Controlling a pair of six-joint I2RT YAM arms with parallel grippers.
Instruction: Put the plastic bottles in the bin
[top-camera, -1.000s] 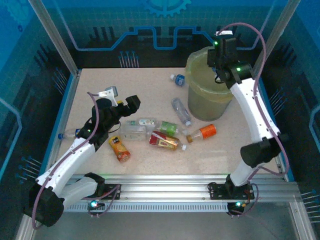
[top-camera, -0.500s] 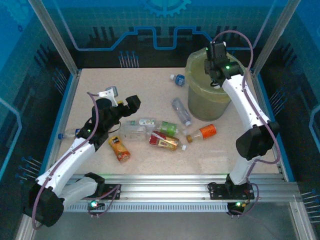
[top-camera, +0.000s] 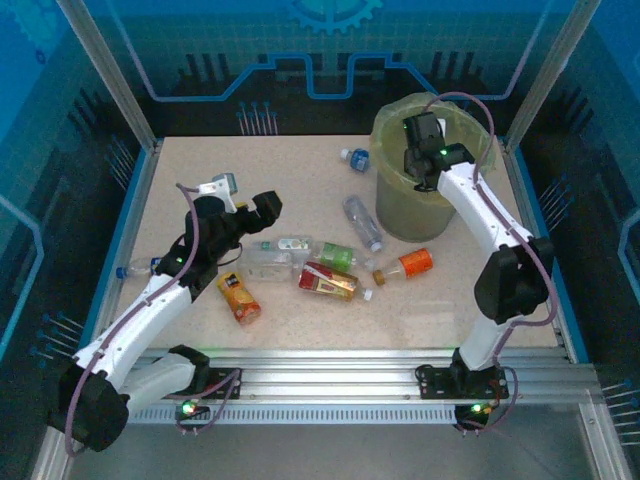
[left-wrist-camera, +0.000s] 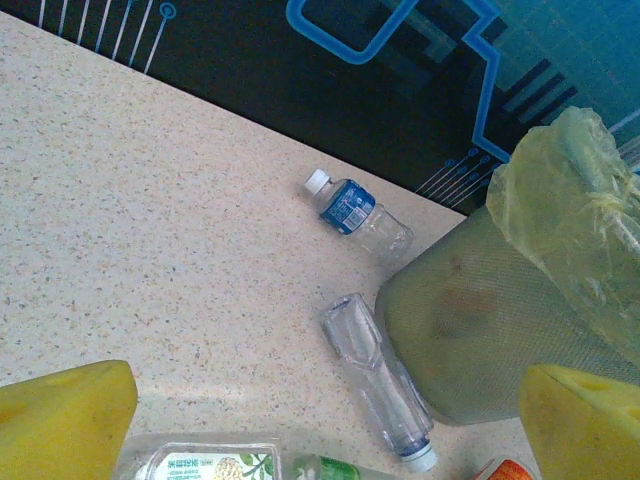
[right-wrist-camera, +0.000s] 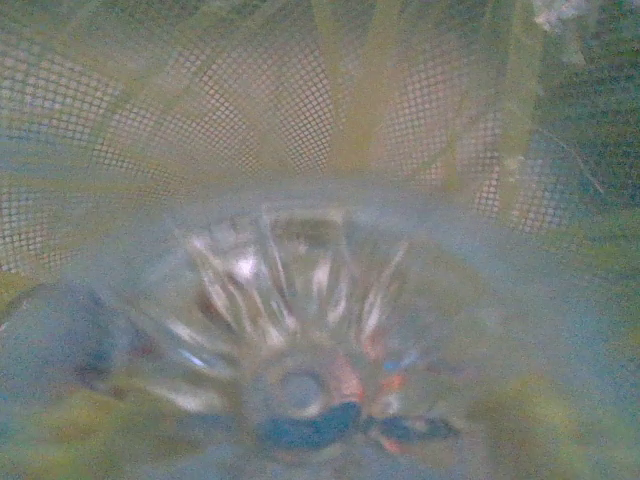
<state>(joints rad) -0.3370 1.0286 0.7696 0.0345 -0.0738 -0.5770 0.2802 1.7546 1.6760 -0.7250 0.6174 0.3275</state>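
Note:
The bin (top-camera: 412, 208) stands at the back right, its yellow-green bag (left-wrist-camera: 570, 210) folded over the rim. My right gripper (top-camera: 422, 138) hangs inside its mouth. A clear bottle's ribbed base (right-wrist-camera: 300, 340) sits blurred right against the right wrist lens, hiding the fingers, with the bin's mesh wall (right-wrist-camera: 280, 110) behind. My left gripper (top-camera: 262, 208) is open above the left-centre bottles, its yellow pads (left-wrist-camera: 60, 425) wide apart with nothing between them. On the table lie a blue-label bottle (left-wrist-camera: 357, 210), a clear bottle (left-wrist-camera: 378, 380) beside the bin, and several more (top-camera: 330, 280).
An orange bottle (top-camera: 408, 265) lies in front of the bin. An orange-yellow bottle (top-camera: 238, 297) lies below my left forearm, and another bottle (top-camera: 135, 268) rests at the table's left edge. Blue enclosure walls and metal posts ring the table (top-camera: 200, 170).
My right arm has dropped from above the bin's back rim into the bin's mouth. The left arm and the bottles on the table have stayed still.

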